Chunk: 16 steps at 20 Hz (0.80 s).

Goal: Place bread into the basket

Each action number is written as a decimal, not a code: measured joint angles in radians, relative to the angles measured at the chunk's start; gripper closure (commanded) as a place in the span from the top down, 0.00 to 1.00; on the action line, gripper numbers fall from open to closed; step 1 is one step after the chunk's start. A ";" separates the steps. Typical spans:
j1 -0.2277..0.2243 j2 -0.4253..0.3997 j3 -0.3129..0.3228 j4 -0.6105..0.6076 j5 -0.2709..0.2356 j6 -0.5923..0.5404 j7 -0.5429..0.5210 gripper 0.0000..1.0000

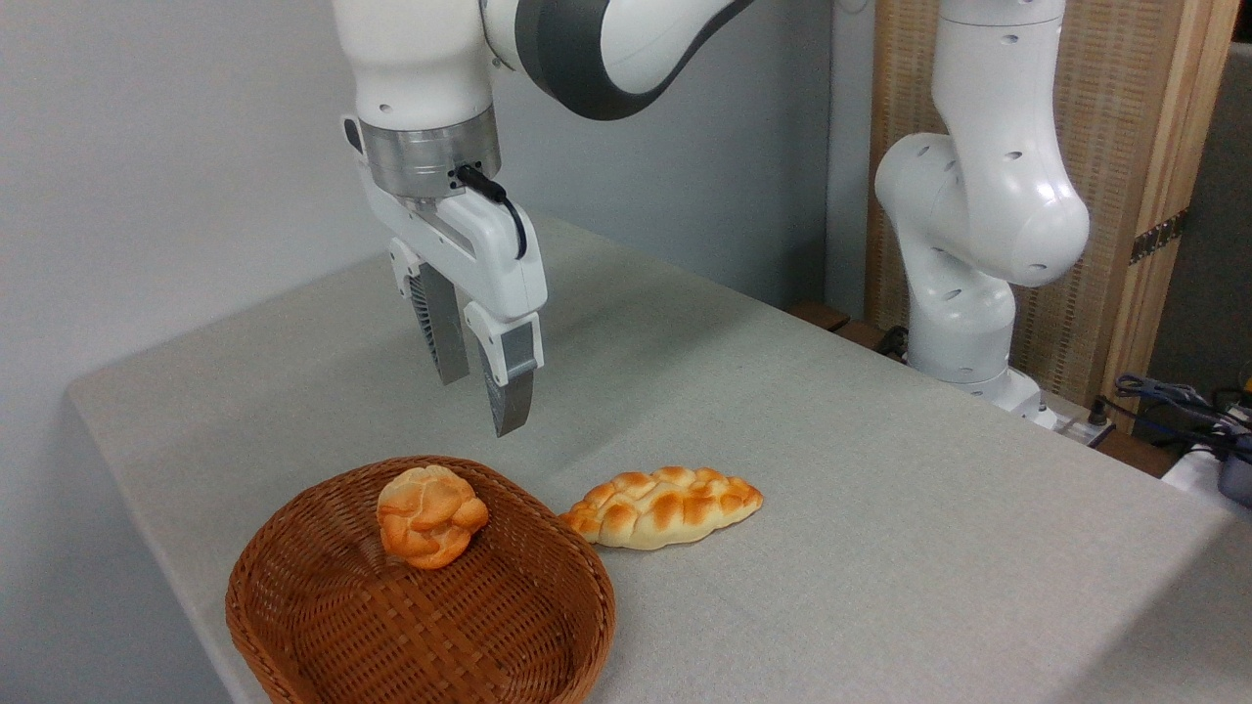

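The bread (663,506), a long braided golden loaf with toasted bumps, lies on the grey table just right of the basket, its left tip near the rim. The basket (293,626) is brown woven wicker and sits at the table's front left. My gripper (481,403) hangs in the air above the basket's far edge, up and to the left of the bread. Its two fingers point down with a wide gap between them and nothing held.
A small round orange bun (430,514) rests inside the basket against its far wall. The arm's white base (963,323) stands at the table's right back edge. Cables (1174,401) lie at the far right. The table edge runs close to the left of the basket.
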 measured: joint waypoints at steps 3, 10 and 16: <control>0.000 0.000 0.000 0.000 0.000 0.000 0.000 1.00; 0.000 0.000 0.000 0.009 0.000 0.000 0.000 1.00; 0.000 -0.003 0.000 0.001 0.000 -0.001 0.000 1.00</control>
